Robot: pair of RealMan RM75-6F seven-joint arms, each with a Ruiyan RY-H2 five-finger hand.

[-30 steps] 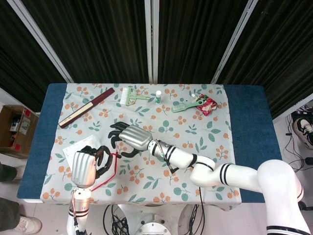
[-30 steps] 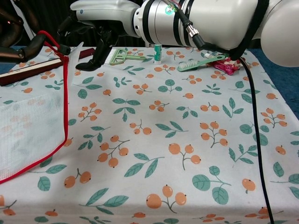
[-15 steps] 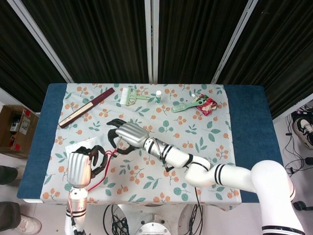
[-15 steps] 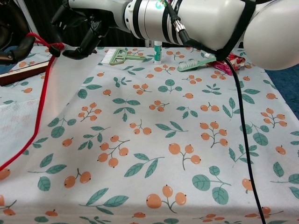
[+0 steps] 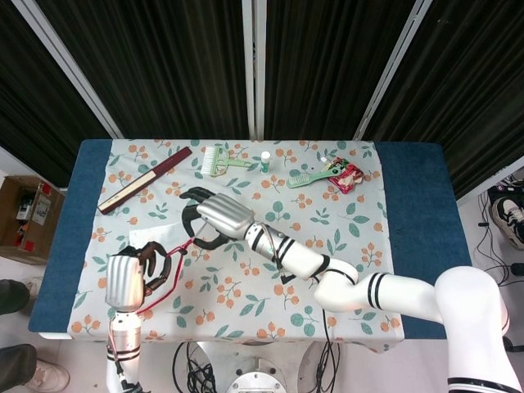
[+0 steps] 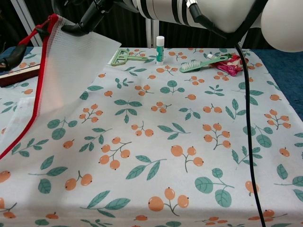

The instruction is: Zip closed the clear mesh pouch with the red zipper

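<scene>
From overhead, head view: the clear mesh pouch (image 5: 151, 246) sits over the near-left part of the table (image 5: 409, 213), its red zipper (image 5: 168, 282) running as a thin line from beside the left hand (image 5: 127, 281) up to the right hand (image 5: 214, 219). Left hand lies at the table's near-left edge, dark fingers (image 5: 155, 260) curled in around the red cord at the pouch's upper end; it appears to hold it. Right hand reaches in from the right, fingers bent down, fingertips closed on the upper end of the zipper just left of the palm. Along the far edge: a closed fan (image 5: 144, 179), a green brush (image 5: 221, 160), a small white tube (image 5: 265, 160), a green hairbrush (image 5: 307, 177) and a red packet (image 5: 346, 175). Chest view: pouch (image 6: 66, 71) is lifted off the cloth at its top corner and hangs as a slanted sheet, zipper (image 6: 35, 101) running down its left edge to the frame's left border. Right hand (image 6: 87, 14) is at top left, cropped, fingertips (image 6: 75, 28) pinched at the top corner of the pouch. Left hand is barely visible at the left edge; finger state cannot be told from this view.
</scene>
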